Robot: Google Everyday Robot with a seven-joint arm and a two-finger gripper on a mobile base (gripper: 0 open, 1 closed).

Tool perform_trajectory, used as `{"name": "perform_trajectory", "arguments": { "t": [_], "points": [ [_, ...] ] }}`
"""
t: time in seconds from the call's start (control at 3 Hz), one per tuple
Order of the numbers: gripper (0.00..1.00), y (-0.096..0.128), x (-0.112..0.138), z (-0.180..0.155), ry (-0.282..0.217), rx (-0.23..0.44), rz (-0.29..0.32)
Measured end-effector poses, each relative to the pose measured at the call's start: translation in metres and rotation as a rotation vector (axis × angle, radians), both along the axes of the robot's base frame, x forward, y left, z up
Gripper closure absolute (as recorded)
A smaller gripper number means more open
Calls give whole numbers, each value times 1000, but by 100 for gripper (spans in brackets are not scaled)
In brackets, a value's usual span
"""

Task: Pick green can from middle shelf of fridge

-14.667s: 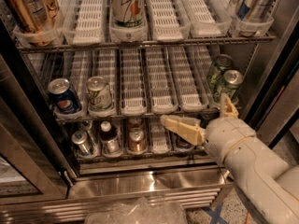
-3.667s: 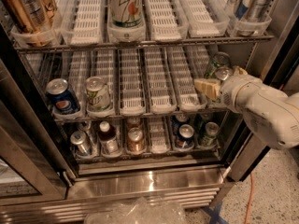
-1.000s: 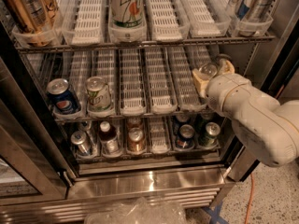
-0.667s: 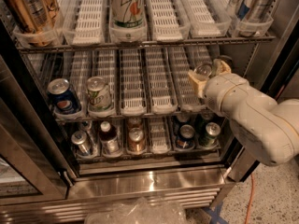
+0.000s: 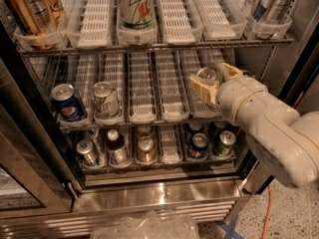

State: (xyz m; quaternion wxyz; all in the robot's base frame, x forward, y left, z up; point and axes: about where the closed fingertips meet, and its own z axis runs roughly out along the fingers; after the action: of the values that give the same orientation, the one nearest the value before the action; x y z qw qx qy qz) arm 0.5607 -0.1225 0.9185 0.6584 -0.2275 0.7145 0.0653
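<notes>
Presently the gripper (image 5: 213, 77) sits at the right end of the middle shelf (image 5: 142, 91) inside the fridge (image 5: 159, 198). Its two cream fingers (image 5: 199, 87) are narrowly parted, one on each side of the green can (image 5: 207, 73), and appear pressed against it in a pinch. The can is held upright, lifted over the second lane from the right. Only its silver top and a sliver of dark body show; the arm hides the rest. A blue can (image 5: 67, 103) and a pale green-labelled can (image 5: 105, 99) stand side by side at the shelf's left end.
</notes>
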Motion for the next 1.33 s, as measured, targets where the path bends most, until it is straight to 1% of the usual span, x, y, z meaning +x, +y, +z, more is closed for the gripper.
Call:
{"name": "perform_trajectory", "arguments": {
  "t": [0.33,0.67,1.0,1.33],
  "points": [
    [100,-8,-11,17,-42,16,-13],
    [100,-8,-11,18,-45,18,-13],
    [100,-2,-15,12,-23,43,-1],
    [100,6,-36,4,17,128,22]
  ]
}}
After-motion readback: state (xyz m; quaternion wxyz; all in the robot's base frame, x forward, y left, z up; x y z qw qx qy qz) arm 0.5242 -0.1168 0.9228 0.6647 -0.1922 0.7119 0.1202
